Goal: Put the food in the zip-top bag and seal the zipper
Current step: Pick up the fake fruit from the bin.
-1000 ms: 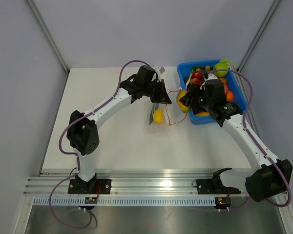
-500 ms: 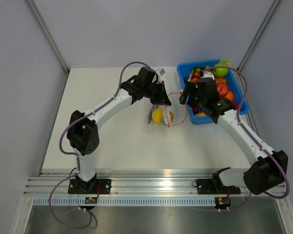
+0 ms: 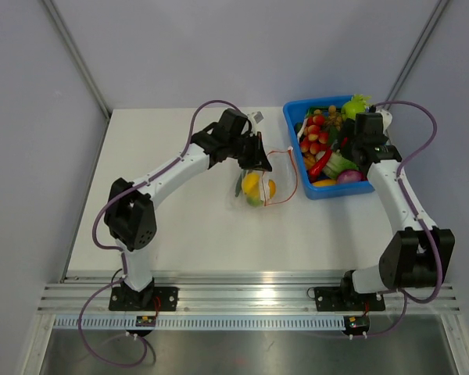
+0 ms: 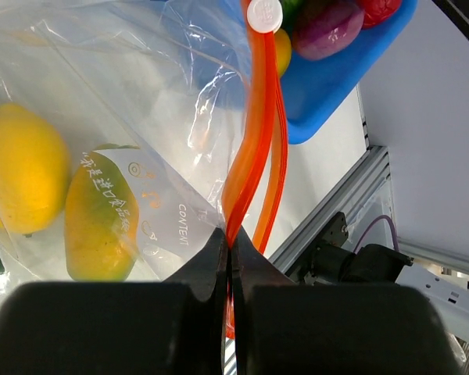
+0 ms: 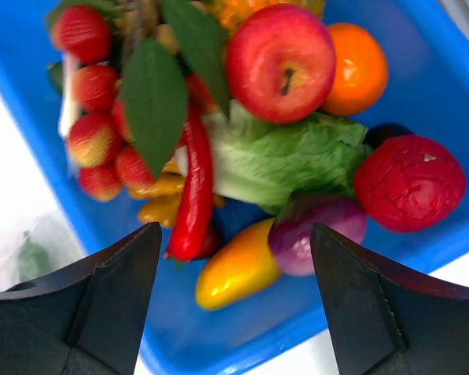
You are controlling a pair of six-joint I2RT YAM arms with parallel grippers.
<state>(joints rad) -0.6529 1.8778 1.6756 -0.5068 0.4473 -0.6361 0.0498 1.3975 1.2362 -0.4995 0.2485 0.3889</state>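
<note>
The clear zip-top bag (image 3: 254, 190) hangs over the table with its mouth held up. My left gripper (image 3: 258, 160) is shut on the orange zipper (image 4: 250, 141) partway along one side (image 4: 230, 242); the white slider (image 4: 264, 14) sits at the far end. Inside the bag lie a yellow lemon (image 4: 19, 180) and a yellow-green fruit (image 4: 102, 219). My right gripper (image 3: 353, 152) hovers open and empty (image 5: 234, 234) over the food in the blue bin: a red apple (image 5: 281, 62), an orange (image 5: 358, 69), lettuce (image 5: 289, 160), a red chilli (image 5: 197, 187), a yellow pepper (image 5: 238, 273) and a purple vegetable (image 5: 316, 234).
The blue bin (image 3: 297, 168) stands at the table's back right, just right of the bag, piled with food. Strawberries (image 5: 94, 133) and a dark red fruit (image 5: 410, 183) lie in it too. The aluminium rail (image 3: 250, 297) runs along the near edge.
The right gripper let a yellow-green fruit go into the bag, swung back right over the bin, and its jaws widened. The left gripper kept its hold on the zipper.
</note>
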